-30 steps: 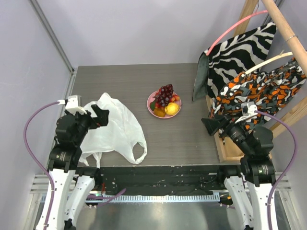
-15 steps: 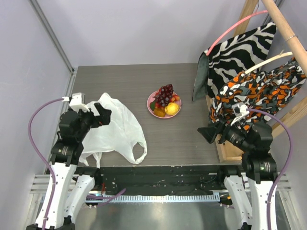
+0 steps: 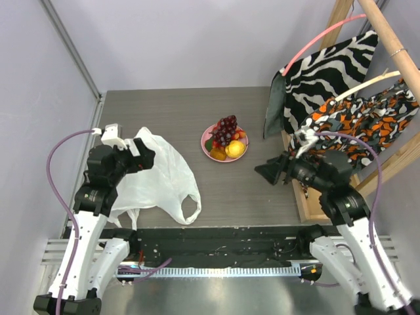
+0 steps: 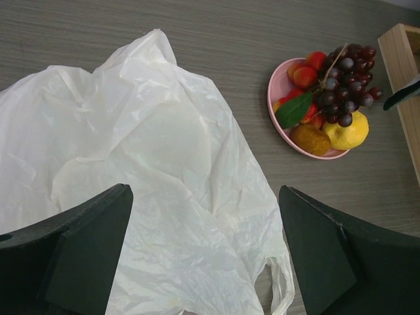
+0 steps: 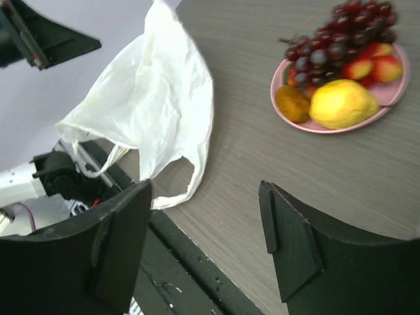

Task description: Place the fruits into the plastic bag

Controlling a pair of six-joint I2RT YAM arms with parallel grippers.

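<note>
The fruits lie heaped on a round pink plate (image 3: 205, 146) in the table's middle: a dark purple grape bunch (image 3: 226, 128), a yellow lemon (image 3: 235, 149), small red and orange pieces. They also show in the left wrist view (image 4: 344, 75) and the right wrist view (image 5: 338, 104). The white plastic bag (image 3: 159, 176) lies flat at the left, handle loop toward the near edge. My left gripper (image 3: 139, 157) is open over the bag (image 4: 164, 170). My right gripper (image 3: 270, 172) is open and empty, right of the plate, above bare table (image 5: 205, 197).
A wooden rack (image 3: 387, 39) at the right holds a zebra-striped cloth (image 3: 328, 69) and an orange patterned cloth (image 3: 361, 121). Its wooden base (image 3: 303, 203) runs along the table's right side, close behind my right gripper. Walls close the back and left.
My right arm has swung left, away from the rack toward the plate. My left gripper has lowered slightly over the bag. Bag and fruits have not moved.
</note>
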